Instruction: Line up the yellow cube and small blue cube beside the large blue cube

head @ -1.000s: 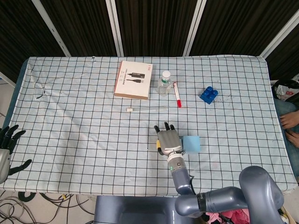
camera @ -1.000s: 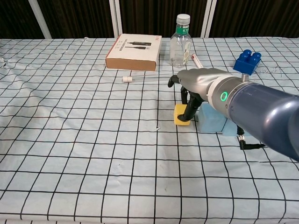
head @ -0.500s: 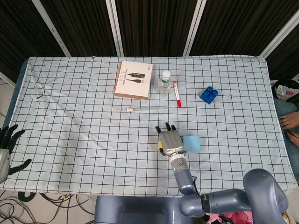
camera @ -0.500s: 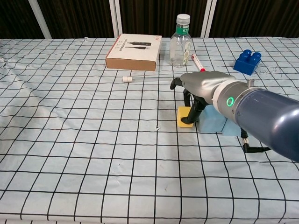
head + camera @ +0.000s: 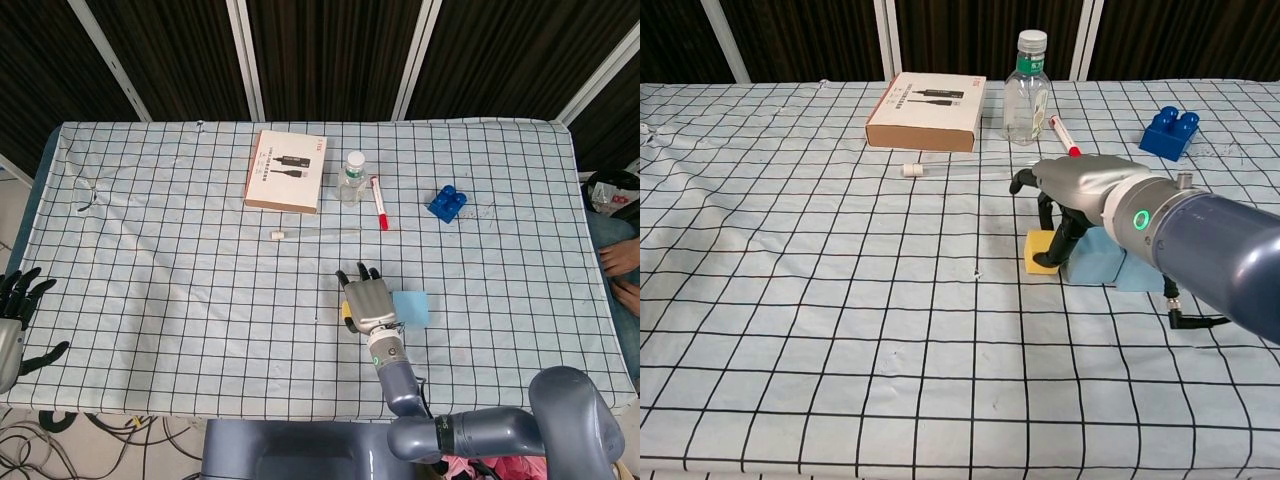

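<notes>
The yellow cube [image 5: 1041,252] sits on the checked cloth, close against the left side of the large light-blue cube [image 5: 1095,259]. My right hand [image 5: 1070,195] reaches over it, and dark fingertips [image 5: 1071,238] come down on the cube's right part and hold it. From the head view the right hand [image 5: 367,300] covers most of the yellow cube [image 5: 346,318], with the large blue cube [image 5: 411,308] just to its right. The small blue cube [image 5: 448,203], a studded brick [image 5: 1170,133], lies far back right. My left hand [image 5: 15,322] hangs open over the table's left edge.
At the back stand a cardboard box [image 5: 927,110], a clear bottle [image 5: 1028,85] and a red pen [image 5: 1064,135]. A thin white stick [image 5: 940,170] lies in front of the box. A person's hand [image 5: 620,262] shows past the right table edge.
My right hand has slid the yellow cube rightwards until it sits against the large blue cube. The left hand has stayed put.
</notes>
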You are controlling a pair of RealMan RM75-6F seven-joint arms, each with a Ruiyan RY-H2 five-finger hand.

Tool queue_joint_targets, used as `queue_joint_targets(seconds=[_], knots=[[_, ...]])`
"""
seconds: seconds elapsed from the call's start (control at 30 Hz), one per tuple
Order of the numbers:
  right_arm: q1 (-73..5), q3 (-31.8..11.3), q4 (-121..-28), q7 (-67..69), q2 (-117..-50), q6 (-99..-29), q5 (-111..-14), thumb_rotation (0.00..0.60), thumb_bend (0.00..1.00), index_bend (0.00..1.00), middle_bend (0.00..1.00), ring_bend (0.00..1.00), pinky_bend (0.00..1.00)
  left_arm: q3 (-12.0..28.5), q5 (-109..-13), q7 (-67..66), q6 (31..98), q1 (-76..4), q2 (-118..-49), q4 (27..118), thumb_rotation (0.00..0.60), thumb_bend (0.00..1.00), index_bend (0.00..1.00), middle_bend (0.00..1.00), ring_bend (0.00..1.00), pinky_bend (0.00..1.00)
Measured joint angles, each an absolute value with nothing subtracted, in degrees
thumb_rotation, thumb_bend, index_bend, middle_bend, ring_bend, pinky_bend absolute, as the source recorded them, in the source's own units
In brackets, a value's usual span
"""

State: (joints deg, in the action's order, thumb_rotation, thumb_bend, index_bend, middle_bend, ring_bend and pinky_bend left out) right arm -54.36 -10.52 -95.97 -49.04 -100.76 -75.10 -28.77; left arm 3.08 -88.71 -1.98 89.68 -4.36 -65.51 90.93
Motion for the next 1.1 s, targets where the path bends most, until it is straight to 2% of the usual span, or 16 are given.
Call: queue_joint_targets(seconds=[0.77, 1.1], knots=[[-52.3, -11.3, -95.9, -50.2, -100.5, -73.3, -29.7, 0.600, 0.26, 0.14, 0.38, 0.03, 0.13, 3.3, -88.2, -2.5, 89.8, -4.3, -65.6, 91.0, 0.600, 0.11, 0.18, 0.07, 0.00, 0.00], [-51.8, -11.2, -96.7, -51.0, -100.6, -73.7, -30.1, 0.600, 0.26, 0.14, 0.39, 0.03, 0.12, 3.4, -88.2, -2.7, 90.0, -4.2, -65.7, 90.9, 0.600, 0.11, 0.18, 0.07, 0.00, 0.00]])
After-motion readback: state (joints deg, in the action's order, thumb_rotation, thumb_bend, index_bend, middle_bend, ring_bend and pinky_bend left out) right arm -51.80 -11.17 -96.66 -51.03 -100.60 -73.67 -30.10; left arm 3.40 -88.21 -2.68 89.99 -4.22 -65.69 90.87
